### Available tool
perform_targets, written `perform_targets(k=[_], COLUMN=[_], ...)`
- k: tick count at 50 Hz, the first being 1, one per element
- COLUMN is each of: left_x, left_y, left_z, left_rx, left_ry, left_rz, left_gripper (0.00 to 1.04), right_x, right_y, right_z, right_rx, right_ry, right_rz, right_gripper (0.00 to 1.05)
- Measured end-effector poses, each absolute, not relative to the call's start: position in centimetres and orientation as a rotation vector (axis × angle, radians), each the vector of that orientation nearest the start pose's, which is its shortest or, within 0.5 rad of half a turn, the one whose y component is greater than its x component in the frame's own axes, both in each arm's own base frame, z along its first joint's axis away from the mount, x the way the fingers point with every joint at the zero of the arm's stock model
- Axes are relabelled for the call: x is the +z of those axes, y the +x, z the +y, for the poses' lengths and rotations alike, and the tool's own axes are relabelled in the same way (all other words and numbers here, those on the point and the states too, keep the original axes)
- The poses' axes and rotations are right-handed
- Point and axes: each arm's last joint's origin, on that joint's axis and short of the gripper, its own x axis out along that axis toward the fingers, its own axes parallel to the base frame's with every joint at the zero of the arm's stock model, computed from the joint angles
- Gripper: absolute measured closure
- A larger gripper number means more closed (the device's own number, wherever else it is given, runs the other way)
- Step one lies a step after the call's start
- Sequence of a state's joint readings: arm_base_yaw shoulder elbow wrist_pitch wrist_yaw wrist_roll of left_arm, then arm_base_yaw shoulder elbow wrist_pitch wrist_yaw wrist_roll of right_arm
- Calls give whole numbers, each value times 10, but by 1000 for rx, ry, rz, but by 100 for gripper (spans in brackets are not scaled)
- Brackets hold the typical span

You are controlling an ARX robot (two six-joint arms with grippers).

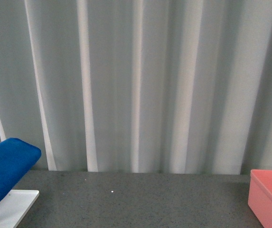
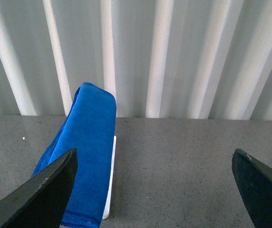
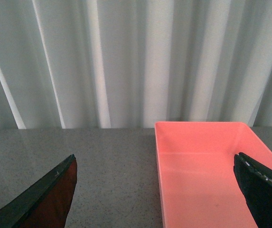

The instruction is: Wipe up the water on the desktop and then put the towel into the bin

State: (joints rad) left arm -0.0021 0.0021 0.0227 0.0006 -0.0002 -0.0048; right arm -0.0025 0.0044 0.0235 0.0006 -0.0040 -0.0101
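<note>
Plainly shows towel [image 1: 5, 166] hanging above white rack base [image 1: 12, 205] at left of bench [image 1: 140, 199], bin [image 1: 268, 195] at right; shows left hand [image 2: 154, 153] and right hand [image 3: 154, 156] spread wide, holding nothing.

1. All three views are evenly lit by soft, diffuse light, and none of them is dark.
2. The curtain [image 1: 136, 85] shows bright folds and grey shade in gentle bands, without hard shadows.
3. The desktop [image 1: 140, 199] looks dim and matte, with fine grain.
4. The bin [image 3: 207, 171] is strongly saturated, and a paler band crosses its inside.
5. One finger [image 3: 50, 199] of the right gripper [image 3: 154, 156] carries a reddish tint and is slightly soft, being close to the lens.
</note>
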Motion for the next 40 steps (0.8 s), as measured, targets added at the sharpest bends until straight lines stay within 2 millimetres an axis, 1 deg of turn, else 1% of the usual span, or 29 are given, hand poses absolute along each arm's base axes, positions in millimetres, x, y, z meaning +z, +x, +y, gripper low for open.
perform_targets(k=[16,17,18,20,22,25,27,30,31,33,35,36,38,39,40], left_x=[171,170,169,169,171,176,184,198,200,208,218,220,226,227,229], left_y=[96,97,97,100,107,118,132,154,158,175,203,213,243,253,273], left_z=[0,0,0,0,-2,-6,-8,-9,-9,-10,-9,-10,-10,-10,-10], left_rx=[-2,15,58,85,77,29,-35,-45,-50,-71,-73,-74,-63,-59,-58], left_ry=[-5,-30,-68,-123,-199,-218,-215,-167,-159,-124,-62,-42,24,49,94], left_rz=[-21,6,84,159,220,256,278,296,299,325,364,377,414,423,446], left_gripper=[7,7,7,7,7,7,7,7,7,7,7,7,7,7,7], right_x=[171,171,171,171,171,171,171,171,171,171,171,171,171,171,171], right_y=[96,96,96,96,96,96,96,96,96,96,96,96,96,96,96], right_z=[0,0,0,0,0,0,0,0,0,0,0,0,0,0,0], right_rx=[1,1,1,1,1,2,1,1,2,2,1,1,1,1,1], right_ry=[-10,-10,-10,-10,-10,-10,-10,-10,-10,-10,-10,-10,-10,-10,-10], right_rz=[-20,-20,-20,-20,-20,-20,-20,-20,-20,-20,-20,-20,-20,-20,-20], right_gripper=[7,7,7,7,7,7,7,7,7,7,7,7,7,7,7])
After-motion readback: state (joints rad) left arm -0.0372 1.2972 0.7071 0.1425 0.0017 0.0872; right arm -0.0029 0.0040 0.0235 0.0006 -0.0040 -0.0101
